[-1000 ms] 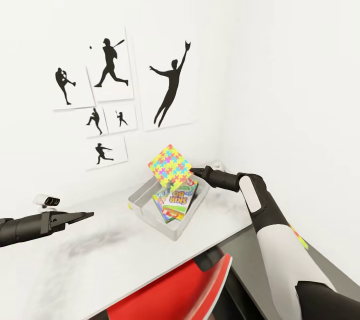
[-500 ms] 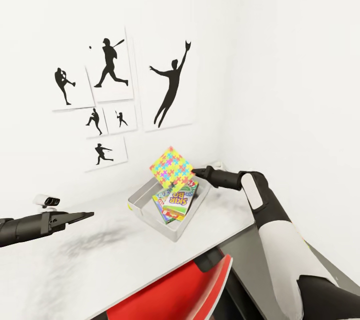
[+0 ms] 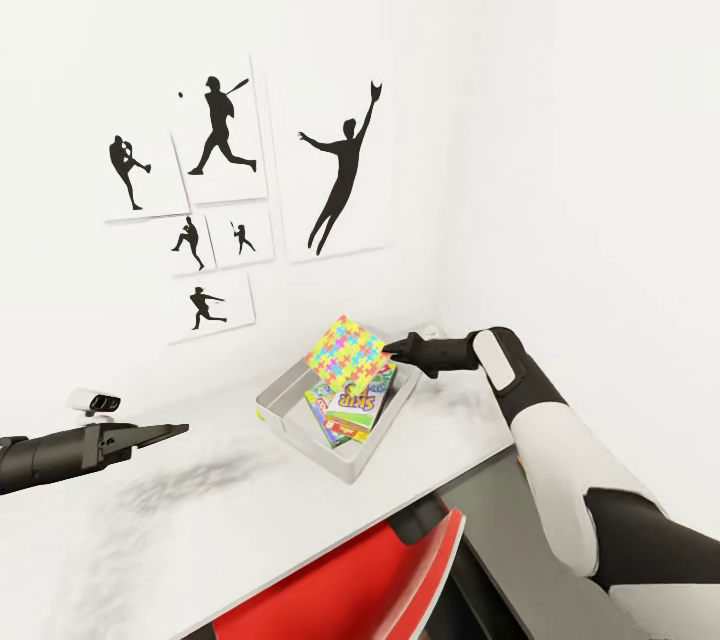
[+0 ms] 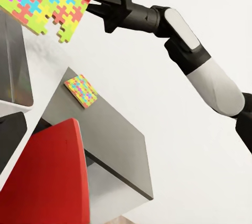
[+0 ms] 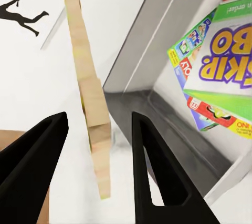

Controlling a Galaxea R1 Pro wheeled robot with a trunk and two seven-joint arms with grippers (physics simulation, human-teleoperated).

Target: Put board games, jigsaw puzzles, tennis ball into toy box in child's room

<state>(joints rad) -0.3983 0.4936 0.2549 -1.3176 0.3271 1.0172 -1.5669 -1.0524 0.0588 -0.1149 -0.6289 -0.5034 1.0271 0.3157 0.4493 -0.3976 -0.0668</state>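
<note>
My right hand, fingers spread with the jigsaw puzzle edge-on between them over the toy box, risks it tipping past the rim onto the desk.

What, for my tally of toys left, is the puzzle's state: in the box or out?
Out. The puzzle hangs tilted on edge above the box, between the open right hand's fingers, over the games inside.
</note>
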